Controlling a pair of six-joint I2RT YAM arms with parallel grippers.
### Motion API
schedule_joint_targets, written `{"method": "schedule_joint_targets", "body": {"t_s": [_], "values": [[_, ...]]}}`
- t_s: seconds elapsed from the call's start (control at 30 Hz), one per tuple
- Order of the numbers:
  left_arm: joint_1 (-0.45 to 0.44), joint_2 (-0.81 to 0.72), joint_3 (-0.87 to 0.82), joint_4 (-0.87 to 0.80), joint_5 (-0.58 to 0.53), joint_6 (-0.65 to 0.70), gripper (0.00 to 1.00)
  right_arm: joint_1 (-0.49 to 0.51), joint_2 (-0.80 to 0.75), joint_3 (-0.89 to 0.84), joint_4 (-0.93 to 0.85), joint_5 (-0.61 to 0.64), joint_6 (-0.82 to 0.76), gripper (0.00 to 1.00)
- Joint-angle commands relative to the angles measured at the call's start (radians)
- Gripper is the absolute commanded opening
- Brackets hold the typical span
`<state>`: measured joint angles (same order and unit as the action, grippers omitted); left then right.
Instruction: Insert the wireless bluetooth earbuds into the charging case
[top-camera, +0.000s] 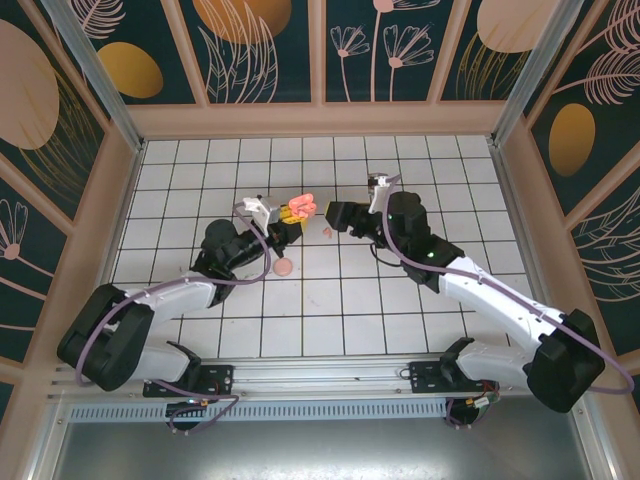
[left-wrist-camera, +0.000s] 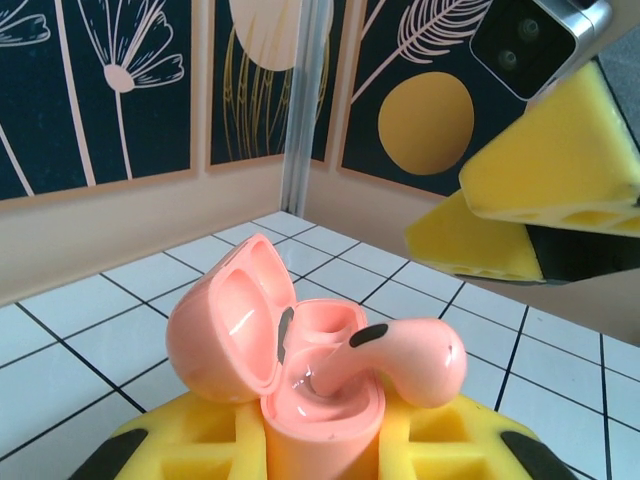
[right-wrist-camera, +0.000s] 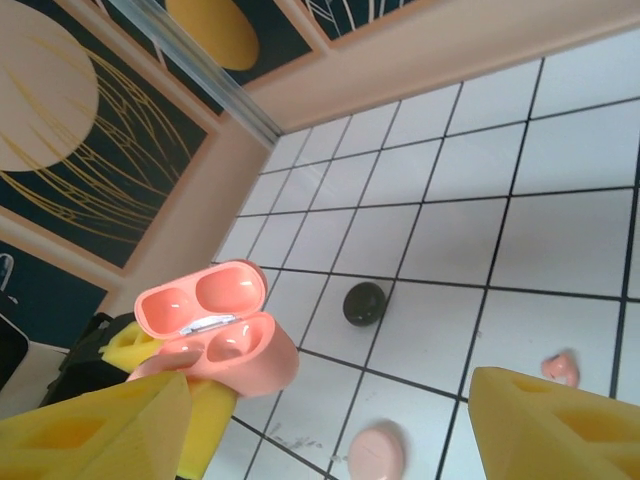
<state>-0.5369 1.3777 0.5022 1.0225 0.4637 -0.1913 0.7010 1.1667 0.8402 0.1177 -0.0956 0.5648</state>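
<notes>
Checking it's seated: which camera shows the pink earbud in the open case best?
Left wrist view: the pink earbud is close and sharp, stem in the charging case, head leaning over the rim. In the right wrist view it blends into the open case; in the top view both are one tiny pink blob.

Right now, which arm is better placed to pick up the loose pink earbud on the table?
The right arm: its jaws stand open and empty, with the loose earbud on the tiles beside them. The left arm has its jaws shut on the open charging case, so it is occupied.
</notes>
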Motion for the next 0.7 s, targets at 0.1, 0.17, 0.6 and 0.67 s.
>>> {"method": "schedule_joint_targets", "body": {"t_s": [0.1, 0.17, 0.6, 0.67], "values": [[-0.006, 0.068, -0.004, 0.152, 0.009, -0.087, 0.0, 0.009, 0.018, 0.016, -0.049, 0.004, 0.056, 0.66], [-0.005, 0.079, 0.001, 0.158, 0.009, -0.091, 0.0, 0.027, 0.019, 0.017, -0.061, -0.001, 0.06, 0.6], [-0.006, 0.083, 0.021, 0.131, 0.012, -0.068, 0.0, 0.125, 0.078, 0.105, -0.077, -0.038, 0.066, 0.14], [-0.006, 0.08, 0.023, 0.125, 0.013, -0.066, 0.0, 0.134, 0.092, 0.124, -0.077, -0.039, 0.061, 0.13]]}}
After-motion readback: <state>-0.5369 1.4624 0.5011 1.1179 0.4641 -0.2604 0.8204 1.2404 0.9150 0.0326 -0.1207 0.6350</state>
